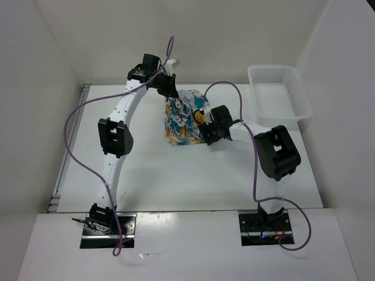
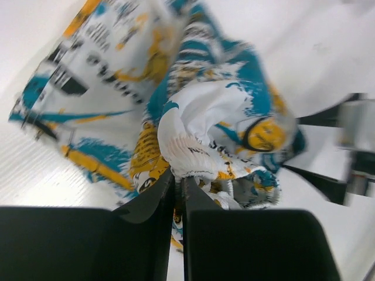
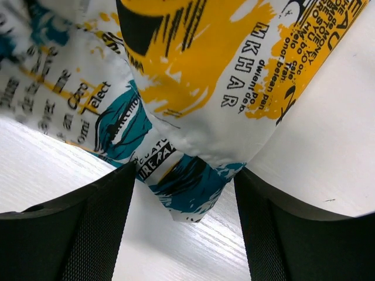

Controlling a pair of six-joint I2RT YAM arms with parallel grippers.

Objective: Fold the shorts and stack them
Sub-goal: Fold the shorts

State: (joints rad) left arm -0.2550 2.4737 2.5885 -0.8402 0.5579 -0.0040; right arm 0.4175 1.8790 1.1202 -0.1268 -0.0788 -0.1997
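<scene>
The shorts (image 1: pixel 180 124) lie bunched on the white table behind the centre, white fabric printed in teal, yellow-orange and black. My left gripper (image 1: pixel 170 93) reaches down at their far left edge. In the left wrist view its jaws (image 2: pixel 177 181) are shut on a gathered white fold of the shorts (image 2: pixel 199 117), and cloth shows in the narrow slit between them. My right gripper (image 1: pixel 203 119) is at the right side of the shorts. In the right wrist view it (image 3: pixel 184 199) stands open, with a teal corner of the shorts (image 3: pixel 199 88) hanging between the wide-apart fingers (image 3: pixel 99 234), ungripped.
A white perforated basket (image 1: pixel 278 92) sits at the back right of the table (image 1: pixel 176 175). White walls close in the back and both sides. Purple cables loop off both arms. The right arm's elbow (image 1: pixel 276 152) stands in front of the basket.
</scene>
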